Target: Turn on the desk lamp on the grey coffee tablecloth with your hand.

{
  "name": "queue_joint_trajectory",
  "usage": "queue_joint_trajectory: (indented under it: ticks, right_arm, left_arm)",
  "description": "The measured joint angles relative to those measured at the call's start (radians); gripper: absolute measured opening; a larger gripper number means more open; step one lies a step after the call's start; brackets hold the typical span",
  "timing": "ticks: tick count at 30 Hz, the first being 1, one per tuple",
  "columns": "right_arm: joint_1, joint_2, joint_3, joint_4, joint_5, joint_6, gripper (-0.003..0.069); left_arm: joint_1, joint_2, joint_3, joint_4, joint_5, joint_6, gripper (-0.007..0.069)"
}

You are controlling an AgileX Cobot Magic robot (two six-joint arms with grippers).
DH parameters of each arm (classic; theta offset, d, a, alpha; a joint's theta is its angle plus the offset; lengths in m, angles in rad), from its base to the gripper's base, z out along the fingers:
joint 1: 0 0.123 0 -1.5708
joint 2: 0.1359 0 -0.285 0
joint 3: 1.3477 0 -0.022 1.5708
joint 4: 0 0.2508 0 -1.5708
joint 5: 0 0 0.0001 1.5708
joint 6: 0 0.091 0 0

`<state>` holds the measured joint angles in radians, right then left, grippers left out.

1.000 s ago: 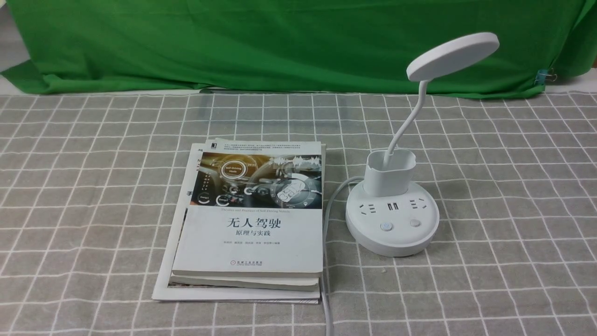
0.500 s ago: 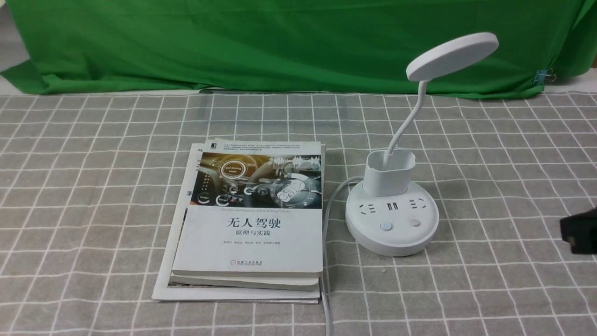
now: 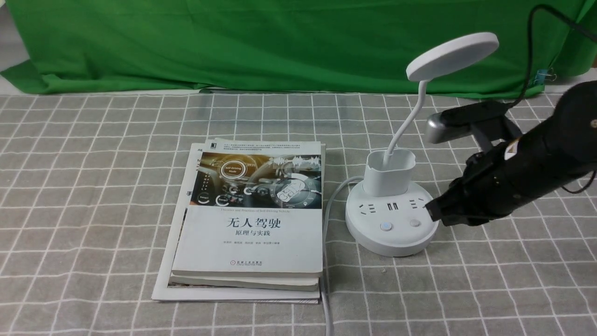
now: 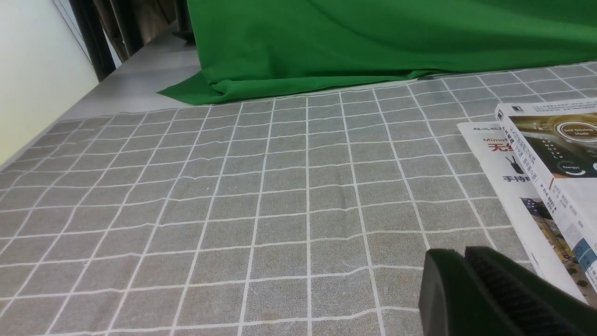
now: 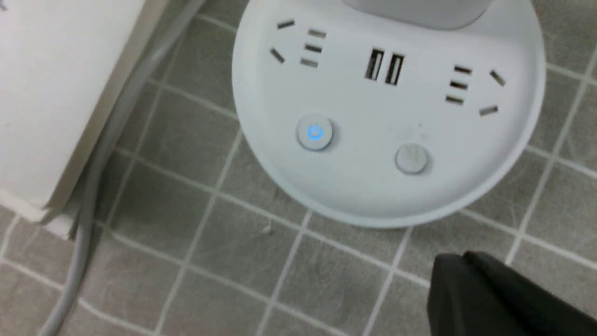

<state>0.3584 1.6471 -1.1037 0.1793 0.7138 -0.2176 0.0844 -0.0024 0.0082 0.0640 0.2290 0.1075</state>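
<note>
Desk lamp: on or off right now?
Looks off: the disc head shows no glow. Only the power button on its base is lit blue.

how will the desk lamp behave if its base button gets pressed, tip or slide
Likely stays put: the desk lamp sits on a wide, low base on the grey coffee tablecloth, so a downward press should not tip it. A sideways shove from the right gripper might slide it. Its thin neck looks bendy, so the head may wobble.
</note>
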Motion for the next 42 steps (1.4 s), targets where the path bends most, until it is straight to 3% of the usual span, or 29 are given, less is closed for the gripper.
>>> queue_joint_trajectory:
  ticks: [23,38,42]
  right_arm:
    - [0.004,0.263,-0.159,0.007,-0.039,-0.033,0.0034]
    - [0.004,0.073,-0.146,0.007,0.026,-0.035,0.0034]
    - [0.005,-0.054,-0.050,0.006,0.029,-0.026,0.0034]
  left_arm:
    - [0.000,0.000,0.000,0.000,0.000,0.000,0.0019]
    - [0.000,0.000,0.000,0.000,0.000,0.000,0.0019]
    - [0.000,0.000,0.000,0.000,0.000,0.000,0.0019]
